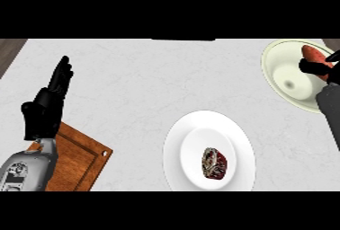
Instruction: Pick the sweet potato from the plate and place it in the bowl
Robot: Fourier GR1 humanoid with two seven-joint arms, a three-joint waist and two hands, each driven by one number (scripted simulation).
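**Stone, wood and glaze on the counter**

The counter (146, 76) looks like pale, faintly veined marble, matt. A cutting board (79, 157) shows warm brown wood grain. The white plate (192, 134) seems smooth and glazed, as does the cream bowl (282, 54). The left hand (46, 105) looks matt black, its forearm (26, 168) grey and metallic.

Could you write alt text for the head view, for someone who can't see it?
The robot's right hand holds a sweet potato over a pale bowl at upper right. Its left hand rests open at left.
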